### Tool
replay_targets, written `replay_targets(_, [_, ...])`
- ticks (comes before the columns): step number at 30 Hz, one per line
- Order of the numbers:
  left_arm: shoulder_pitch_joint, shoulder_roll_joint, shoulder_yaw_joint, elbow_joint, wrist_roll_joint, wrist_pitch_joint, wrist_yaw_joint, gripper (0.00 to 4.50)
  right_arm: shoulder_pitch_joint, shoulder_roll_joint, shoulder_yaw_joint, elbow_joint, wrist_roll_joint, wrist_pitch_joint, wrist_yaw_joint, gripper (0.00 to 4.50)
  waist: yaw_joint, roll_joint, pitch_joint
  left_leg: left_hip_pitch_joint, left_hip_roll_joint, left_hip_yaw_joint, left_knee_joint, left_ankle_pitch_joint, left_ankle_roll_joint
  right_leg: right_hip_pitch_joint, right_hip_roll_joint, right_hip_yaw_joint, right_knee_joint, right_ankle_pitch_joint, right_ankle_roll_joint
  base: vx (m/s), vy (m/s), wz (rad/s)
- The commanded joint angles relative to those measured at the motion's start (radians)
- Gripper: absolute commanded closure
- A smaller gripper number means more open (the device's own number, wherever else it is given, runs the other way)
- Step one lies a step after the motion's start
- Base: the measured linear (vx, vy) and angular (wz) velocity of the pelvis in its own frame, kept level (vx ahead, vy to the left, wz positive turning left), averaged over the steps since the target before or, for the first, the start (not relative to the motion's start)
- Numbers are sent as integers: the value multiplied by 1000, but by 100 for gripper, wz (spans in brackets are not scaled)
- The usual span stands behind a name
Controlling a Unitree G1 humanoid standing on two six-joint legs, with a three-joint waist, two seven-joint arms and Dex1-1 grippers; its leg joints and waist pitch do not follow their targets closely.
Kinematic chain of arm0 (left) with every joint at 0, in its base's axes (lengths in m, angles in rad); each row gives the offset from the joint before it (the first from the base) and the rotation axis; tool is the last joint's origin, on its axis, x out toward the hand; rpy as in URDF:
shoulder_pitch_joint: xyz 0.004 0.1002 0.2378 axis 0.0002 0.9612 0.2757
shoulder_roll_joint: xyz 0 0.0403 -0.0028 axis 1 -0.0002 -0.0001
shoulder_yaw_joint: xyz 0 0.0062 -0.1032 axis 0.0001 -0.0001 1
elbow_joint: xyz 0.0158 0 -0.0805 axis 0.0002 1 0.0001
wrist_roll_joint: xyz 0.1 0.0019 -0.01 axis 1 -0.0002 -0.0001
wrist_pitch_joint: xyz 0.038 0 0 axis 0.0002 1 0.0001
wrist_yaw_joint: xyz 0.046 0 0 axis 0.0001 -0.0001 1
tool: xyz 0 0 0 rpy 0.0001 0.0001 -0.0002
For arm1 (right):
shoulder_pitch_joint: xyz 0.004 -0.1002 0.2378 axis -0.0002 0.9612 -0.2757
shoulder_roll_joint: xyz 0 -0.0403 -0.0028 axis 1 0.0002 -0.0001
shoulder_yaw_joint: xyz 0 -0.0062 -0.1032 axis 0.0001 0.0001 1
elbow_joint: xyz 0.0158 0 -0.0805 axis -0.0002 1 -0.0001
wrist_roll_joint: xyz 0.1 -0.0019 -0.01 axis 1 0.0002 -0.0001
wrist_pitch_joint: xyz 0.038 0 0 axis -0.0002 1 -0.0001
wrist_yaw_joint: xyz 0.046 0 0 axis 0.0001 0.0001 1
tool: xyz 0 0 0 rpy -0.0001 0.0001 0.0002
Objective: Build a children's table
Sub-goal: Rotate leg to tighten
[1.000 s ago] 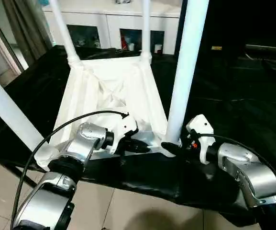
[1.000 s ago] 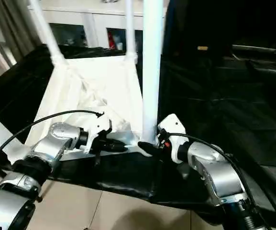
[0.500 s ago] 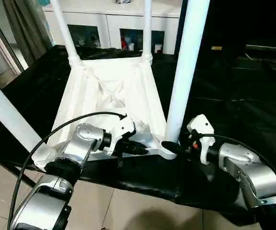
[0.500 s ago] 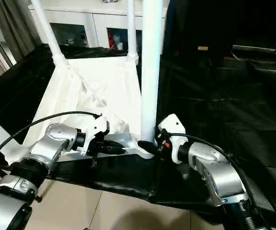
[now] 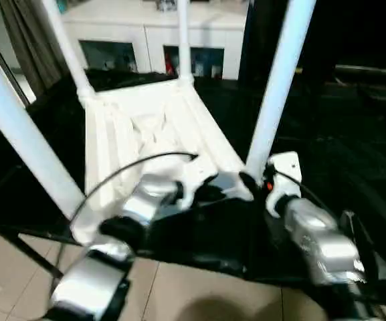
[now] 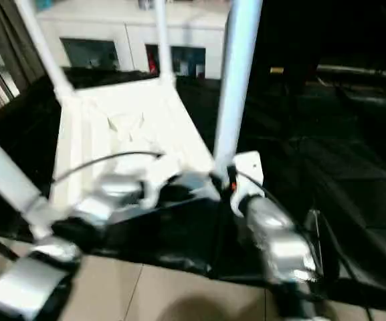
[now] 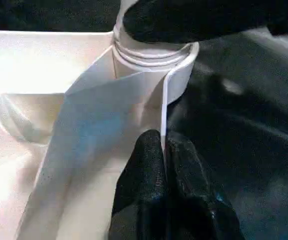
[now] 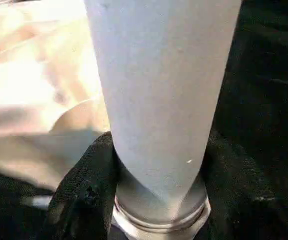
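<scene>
The children's table lies upside down, its ribbed white top (image 5: 146, 120) on a black cloth, with its legs pointing up. My right gripper (image 8: 158, 192) is shut on the base of the near right leg (image 5: 276, 100), one black finger (image 8: 86, 190) on each side, just above the round corner socket (image 7: 153, 55). Close beside that socket, my left gripper (image 7: 163, 150) is shut on the top's thin near rim (image 7: 164, 105). From the head camera both grippers meet at that corner, left gripper (image 5: 216, 192) and right gripper (image 5: 249, 182). The near left leg (image 5: 25, 134) and two far legs (image 5: 65, 47) stand upright.
The black cloth (image 5: 333, 134) covers the work surface and spreads wide to the right. A white cabinet with glass doors (image 5: 132, 40) stands behind the table. Tiled floor (image 5: 12, 281) lies below the near edge. A black cable (image 5: 132, 167) arcs over my left forearm.
My grippers have turned the table on the cloth, and my moving arms are blurred. My right gripper's fingers have narrowed onto the leg's base. The left gripper keeps its pinch on the rim.
</scene>
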Motion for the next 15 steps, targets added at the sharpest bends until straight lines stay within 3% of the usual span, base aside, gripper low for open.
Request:
replay_targets(1, [-30,-56,25,20,-19,-1,114,450,5,68,27,84,3,20,-65,241,-4,-14,-42,0,24,-15,-75,-273,19,32,-48,33,-97,-475,-119,0,0,0])
replay_targets(3, [-41,-78,21,28,-17,-7,130,450,-19,93,27,105,-10,3,-96,241,-5,-16,-44,-3,22,-16,-75,-270,22,36,-48,31,-96,-466,-117,0,0,0])
replay_targets(4, [-50,-88,23,40,-14,-18,141,450,-35,108,18,121,-16,-8,-112,241,-5,-14,-47,-4,24,-16,-74,-248,31,38,-48,34,-92,-417,-128,0,0,0])
replay_targets(5, [-56,-95,24,48,-13,-26,140,450,-46,118,13,132,-17,-19,-115,241,-8,3,-46,-5,24,-15,-74,-250,31,36,-44,34,-93,-373,-139,0,0,0])
replay_targets(7, [-59,-98,26,55,-10,-37,136,450,-55,128,14,142,-20,-41,-113,241,-8,-4,-50,-10,22,-17,-73,-236,35,46,-46,32,-82,-323,-158,0,0,0])
replay_targets(9, [-57,-94,26,54,-17,-43,121,450,-50,130,17,133,-12,-56,-96,241,-7,-1,-51,-9,24,-15,-71,-221,48,45,-48,33,-81,-297,-171,0,0,0])
replay_targets(10, [-51,-84,26,51,-24,-52,100,450,-43,125,18,114,-1,-76,-70,171,-7,-2,-51,-9,24,-14,-70,-217,54,46,-47,33,-81,-292,-176,0,0,0])
replay_targets(13, [-41,-64,23,46,-28,-63,67,450,-33,93,42,83,-5,-94,-17,166,-6,-2,-50,-11,25,-14,-71,-216,70,48,-49,33,-81,-298,-179,0,0,0])
replay_targets(14, [-38,-56,24,44,-29,-65,58,450,-27,70,62,70,-19,-102,3,137,-5,-1,-50,-11,26,-14,-71,-216,71,48,-50,33,-80,-301,-180,0,0,0])
replay_targets(15, [-38,-56,24,44,-29,-65,58,450,-27,70,62,70,-19,-102,3,137,-5,-1,-50,-11,26,-14,-71,-216,71,48,-50,33,-80,-301,-180,0,0,0])
